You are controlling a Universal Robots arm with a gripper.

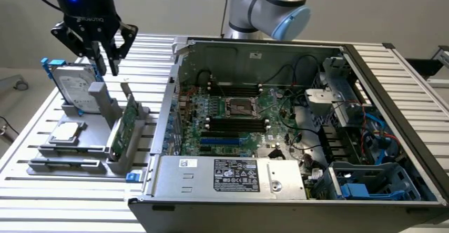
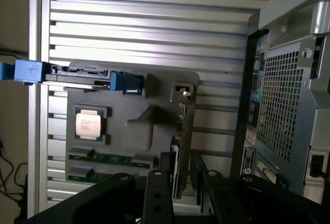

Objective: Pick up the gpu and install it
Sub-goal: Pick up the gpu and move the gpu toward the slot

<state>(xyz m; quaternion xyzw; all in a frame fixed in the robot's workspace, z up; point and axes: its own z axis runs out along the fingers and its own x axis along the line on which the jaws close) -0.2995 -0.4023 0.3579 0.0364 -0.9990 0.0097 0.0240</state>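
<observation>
Open pincer (image 1: pixel 106 69) up high over the gray holder (image 1: pixel 98 159), fingers spread, nothing gripped. Touching nothing. Hanging just above the top end of the gpu (image 1: pixel 128 125) and beside the hard drive (image 1: pixel 73 88).

Gpu standing on edge in a slot of the holder, green board face showing, on the holder side nearest the computer case (image 1: pixel 393 85). Not in the case yet.

Hard drive upright in its blue frame at the holder's far end. Small square processor chip (image 1: pixel 65 132) flat in a recess on the exterior view's left of the gpu. All on the slatted metal counter (image 1: pixel 42 201).

Case open on top, motherboard (image 1: pixel 238 117) exposed, silver labelled power supply (image 1: pixel 224 175) at the near edge, robot arm (image 1: pixel 274 7) behind the case.

Wrist view: pincer (image 2: pixel 181 198) with dark fingers (image 2: pixel 156 195) apart, gpu (image 2: pixel 179 146) edge-on in line with the gap between them, clear of both. Chip (image 2: pixel 90 123) in the holder (image 2: pixel 139 131), case side (image 2: pixel 283 105) alongside.
</observation>
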